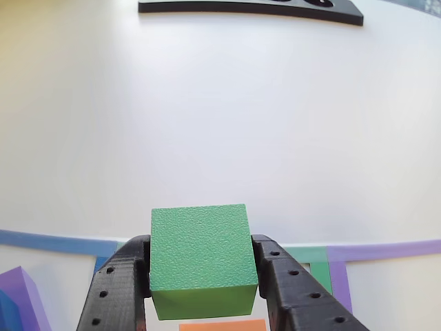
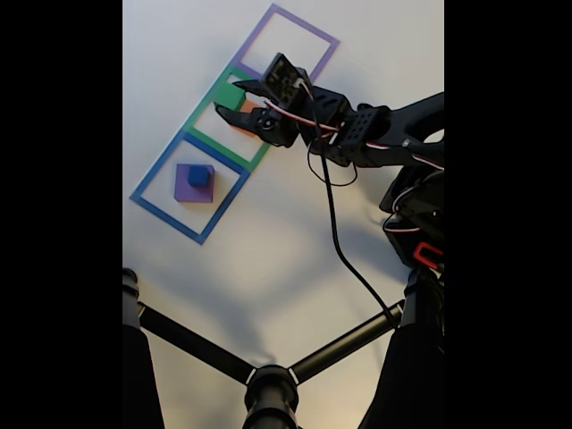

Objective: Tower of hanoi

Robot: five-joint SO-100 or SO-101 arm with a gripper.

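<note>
The gripper (image 1: 204, 289) is closed on the green cube (image 1: 200, 254), holding it above the orange block (image 1: 222, 325), probably for transfer between squares.

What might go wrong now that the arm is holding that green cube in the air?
The end effector grips the green cube only by its two side faces, so it could slip or twist out. An orange block lies right below it; lowering off-centre could knock that block or leave the cube tilted. In the fixed view, the loose black cable hangs beside the arm and might snag as it swings.
</note>
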